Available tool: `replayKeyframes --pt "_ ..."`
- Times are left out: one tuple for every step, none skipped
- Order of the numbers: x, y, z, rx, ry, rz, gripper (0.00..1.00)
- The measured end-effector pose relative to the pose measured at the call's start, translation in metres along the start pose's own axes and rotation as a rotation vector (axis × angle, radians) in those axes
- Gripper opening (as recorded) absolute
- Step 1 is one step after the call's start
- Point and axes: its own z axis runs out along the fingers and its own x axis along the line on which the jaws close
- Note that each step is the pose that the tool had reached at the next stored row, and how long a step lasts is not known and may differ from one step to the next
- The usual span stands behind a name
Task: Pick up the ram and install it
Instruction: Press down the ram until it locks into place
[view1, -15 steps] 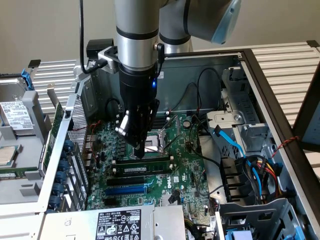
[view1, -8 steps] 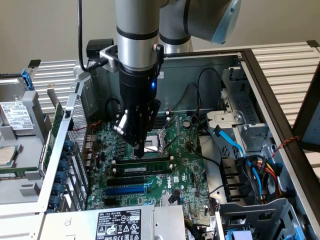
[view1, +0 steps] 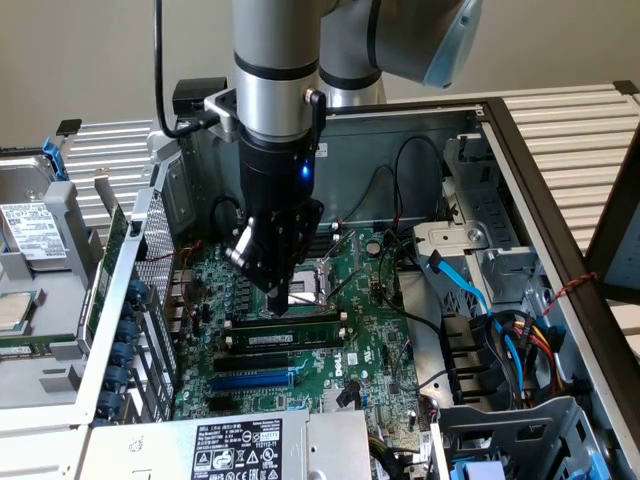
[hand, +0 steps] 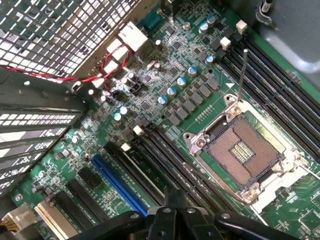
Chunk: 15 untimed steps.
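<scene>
Gripper (view1: 281, 303) above ram (view1: 285, 338), jaws together.
Nearest the camera sat the blue slot (view1: 252, 380); behind it the ram lay seated lengthwise in a black slot on the motherboard (view1: 375, 340), fingertips clear of its top edge. Farther back, the empty processor socket (view1: 327, 275).

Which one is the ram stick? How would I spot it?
Find the big green motherboard inside the open computer case. Just below its square silver processor socket lie long slots. The ram is the green stick with a white label, under the gripper; its neighbours are empty, black or blue.
</scene>
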Motion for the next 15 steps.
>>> replayKeyframes --pt "-0.0001 -0.0001 0.0 -0.0007 0.0 0.005 0.1" --pt "-0.0003 -0.0003 -0.0001 -0.0013 0.0002 0.011 0.1" --pt "-0.0005 -0.0004 -0.0001 -0.002 0.0002 0.016 0.1" --pt "-0.0006 -0.0006 -0.0001 -0.0028 0.0002 0.022 0.1" --pt "-0.0008 -0.0007 -0.0001 -0.0035 0.0003 0.027 0.1" --pt "-0.001 -0.0009 -0.0001 -0.0042 0.0003 0.032 0.1" --pt "-0.0012 -0.0011 -0.0002 -0.0049 0.0004 0.037 0.1" --pt "-0.0015 -0.0014 -0.0002 -0.0055 0.0004 0.042 0.1" --pt "-0.0018 -0.0016 -0.0002 -0.006 0.0004 0.046 0.1" --pt "-0.0022 -0.002 -0.0003 -0.0066 0.0005 0.051 0.1" --pt "-0.0026 -0.0024 -0.0003 -0.0071 0.0006 0.054 0.1" --pt "-0.0031 -0.0029 -0.0003 -0.0075 0.0006 0.058 0.1" --pt "-0.0035 -0.0033 -0.0003 -0.008 0.0006 0.062 0.1" --pt "-0.0036 -0.0034 -0.0002 -0.0087 0.0007 0.067 0.1" --pt "-0.0035 -0.0035 -0.0002 -0.0097 0.001 0.075 0.1"
